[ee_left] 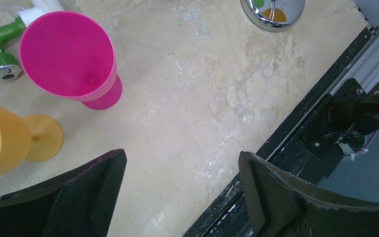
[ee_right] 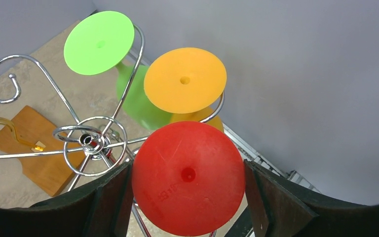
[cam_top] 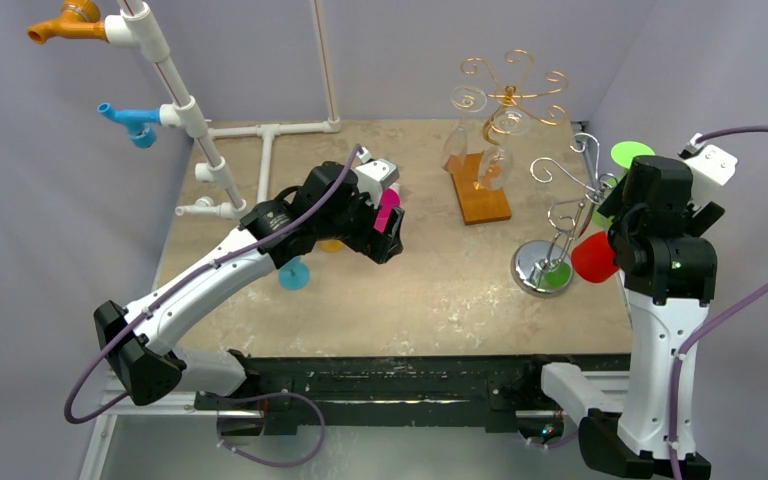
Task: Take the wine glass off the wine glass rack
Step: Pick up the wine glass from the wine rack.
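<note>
Careful: the red glass [ee_right: 187, 177] hangs foot-up on the rack [ee_right: 91, 143], its foot right between your right gripper's [ee_right: 185, 173] jaws, and I can't tell whether they're clamped or just flanking it. Pull crooked and the stem could catch the wire and tip the rack, or bump the orange glass [ee_right: 185, 79] just behind. Your right arm stands tall, wrist bent down over the rack. The left gripper [ee_left: 182, 168] hangs wide open, empty, mid-table.

2 racks [cam_top: 530, 265], 6 col. glasses [ee_right: 187, 177], approx. 2 clear glasses [cam_top: 495, 165].
</note>
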